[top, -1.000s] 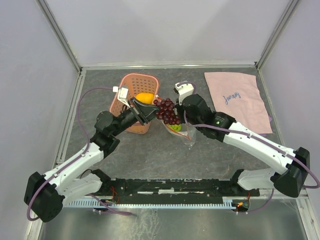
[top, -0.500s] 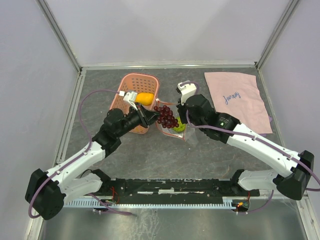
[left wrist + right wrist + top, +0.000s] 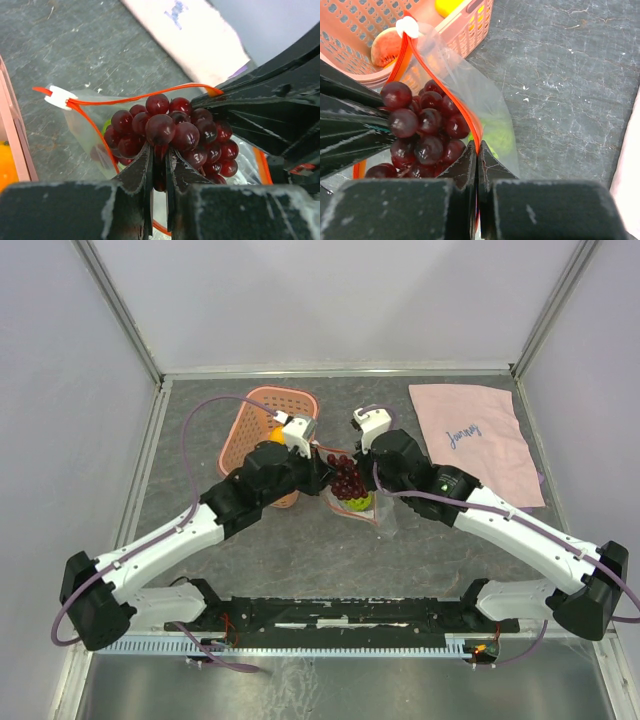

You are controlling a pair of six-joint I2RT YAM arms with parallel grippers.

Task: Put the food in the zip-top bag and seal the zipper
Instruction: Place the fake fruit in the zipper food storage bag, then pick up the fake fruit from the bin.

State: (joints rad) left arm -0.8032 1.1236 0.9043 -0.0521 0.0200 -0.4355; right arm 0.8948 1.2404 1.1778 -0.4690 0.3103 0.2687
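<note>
The dark purple toy grape bunch, clenched by its stem in the left gripper at the mouth of the small clear zip-top bag, should be pushed fully past the red-orange zipper strip, pinched open by the right gripper, before being released.

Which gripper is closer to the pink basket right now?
Left. The left gripper, holding the grapes, is just beside the basket; the right gripper pinches the bag at its far edge, farther off.
</note>
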